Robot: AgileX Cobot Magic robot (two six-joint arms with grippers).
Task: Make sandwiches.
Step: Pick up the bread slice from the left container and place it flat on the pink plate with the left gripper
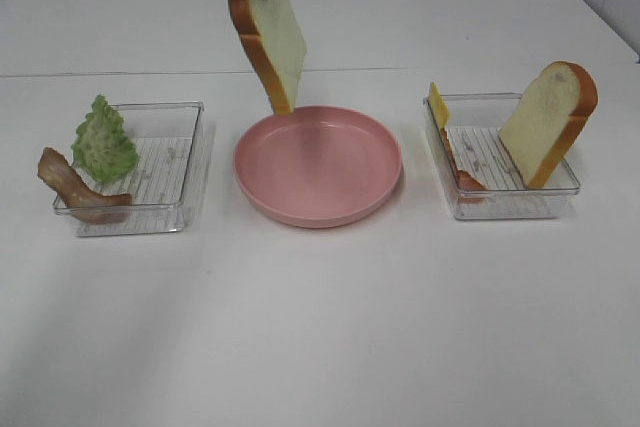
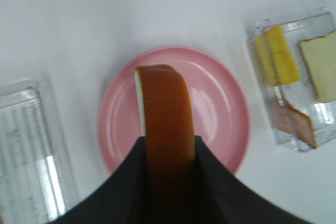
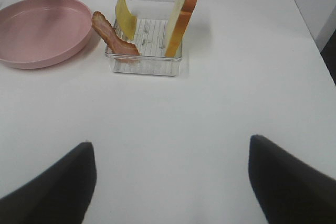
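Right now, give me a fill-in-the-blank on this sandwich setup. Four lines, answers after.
1. The left gripper holds a bread slice over the ____ plate.
2. The lettuce leans on the tray on the ____ side of the high view.
3. The right gripper stands ____, holding nothing.
4. The other tray holds cheese, bacon and a second slice of ____.
Answers: pink; left; open; bread.
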